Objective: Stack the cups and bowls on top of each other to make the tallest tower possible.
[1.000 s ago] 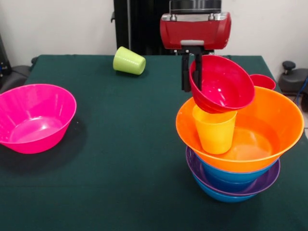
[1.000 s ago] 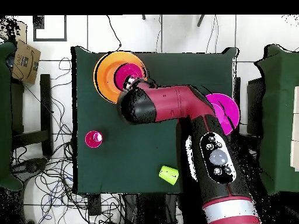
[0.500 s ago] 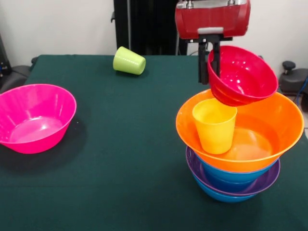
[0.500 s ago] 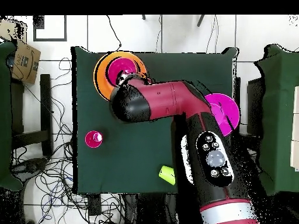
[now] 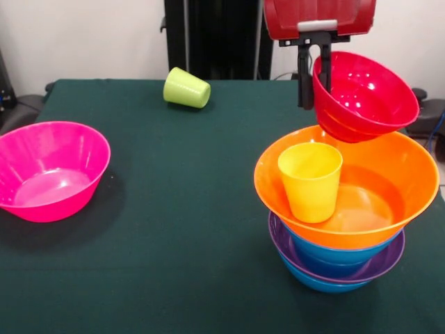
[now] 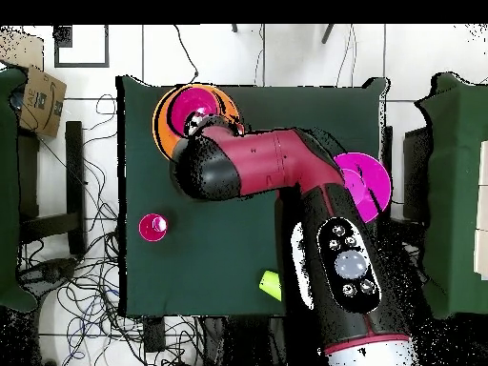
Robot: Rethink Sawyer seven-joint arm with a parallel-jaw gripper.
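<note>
I hold the red bowl pinched by its rim, my gripper clamped with one finger inside the wall and one outside, so the bowl hangs tilted with its mouth turned toward the camera and up. Taking the yellow cup as my mark: the red bowl hangs above it and off to its right in the front view, clear of its rim, not touching it. The cup stands upright, mouth up, inside the orange bowl, which sits on the purple bowl and blue bowls of the tower. My guess is the bowl must level out before it can sit on so narrow a mouth. Well to the cup's left the pink bowl rests on the green-clothed table, and far behind and left the lime green cup lies on its side, so there is open room all around.
</note>
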